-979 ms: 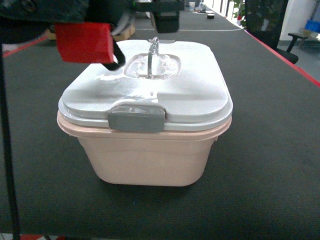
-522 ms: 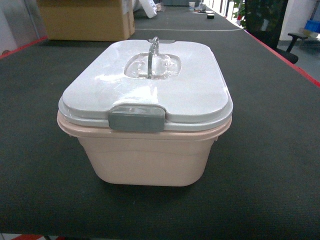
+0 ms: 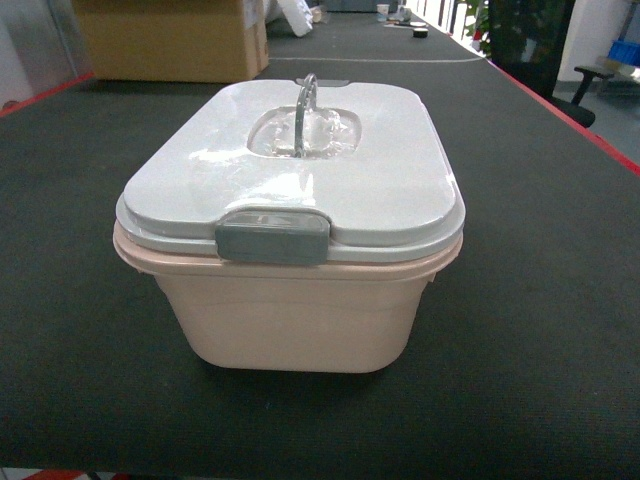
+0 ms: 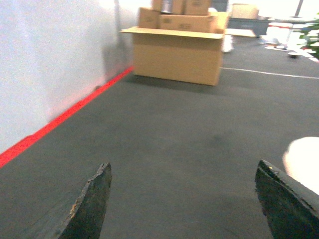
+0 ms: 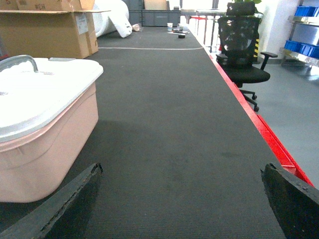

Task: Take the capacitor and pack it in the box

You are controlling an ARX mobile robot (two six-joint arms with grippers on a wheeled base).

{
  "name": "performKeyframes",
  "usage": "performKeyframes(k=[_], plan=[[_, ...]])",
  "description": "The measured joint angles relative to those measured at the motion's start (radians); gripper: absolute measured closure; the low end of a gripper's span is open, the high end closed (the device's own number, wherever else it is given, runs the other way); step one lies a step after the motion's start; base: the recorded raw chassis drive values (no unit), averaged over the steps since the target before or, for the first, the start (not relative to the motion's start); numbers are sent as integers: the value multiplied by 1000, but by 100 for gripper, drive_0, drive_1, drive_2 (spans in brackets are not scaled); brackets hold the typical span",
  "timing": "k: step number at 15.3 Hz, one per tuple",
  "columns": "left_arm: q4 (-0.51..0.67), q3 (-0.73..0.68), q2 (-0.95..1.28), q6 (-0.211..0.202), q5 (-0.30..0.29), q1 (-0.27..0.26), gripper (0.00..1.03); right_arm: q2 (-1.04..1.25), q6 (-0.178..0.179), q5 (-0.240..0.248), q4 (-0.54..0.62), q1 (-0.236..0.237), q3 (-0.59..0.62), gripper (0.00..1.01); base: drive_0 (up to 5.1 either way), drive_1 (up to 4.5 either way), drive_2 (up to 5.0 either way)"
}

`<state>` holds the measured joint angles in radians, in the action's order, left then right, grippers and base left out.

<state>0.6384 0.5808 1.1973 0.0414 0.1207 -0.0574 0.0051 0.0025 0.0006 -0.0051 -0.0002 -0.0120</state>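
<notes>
The pale pink box [image 3: 290, 315] stands in the middle of the dark table in the head view, its white lid [image 3: 350, 190] on, grey clasp [image 3: 272, 238] facing me and handle [image 3: 305, 100] upright. The box [image 5: 45, 144] also fills the left of the right wrist view. No capacitor shows in any view. Neither gripper appears in the head view. My left gripper [image 4: 182, 172] is open over bare mat, a pale blurred edge at its right. My right gripper [image 5: 182, 172] is open over bare mat, to the right of the box.
A brown cardboard carton [image 3: 170, 40] stands at the back left of the table, also seen as the carton [image 4: 177, 50] ahead of the left wrist. A red strip [image 5: 264, 129] marks the table's right edge, with a black office chair [image 5: 241, 55] beyond it.
One second ago an arm with a red part hung over the lid's back left corner. It has withdrawn from the head view. The box has not moved.
</notes>
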Motion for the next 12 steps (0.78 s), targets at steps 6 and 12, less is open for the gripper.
performKeyframes(k=[6,12], plan=[[67,-343,-249,-26,-118,56,101,0,0,0,0,0,0,3,0,0,0],[-26,-488,-484,-27,-120,58,101,0,0,0,0,0,0,3,0,0,0]])
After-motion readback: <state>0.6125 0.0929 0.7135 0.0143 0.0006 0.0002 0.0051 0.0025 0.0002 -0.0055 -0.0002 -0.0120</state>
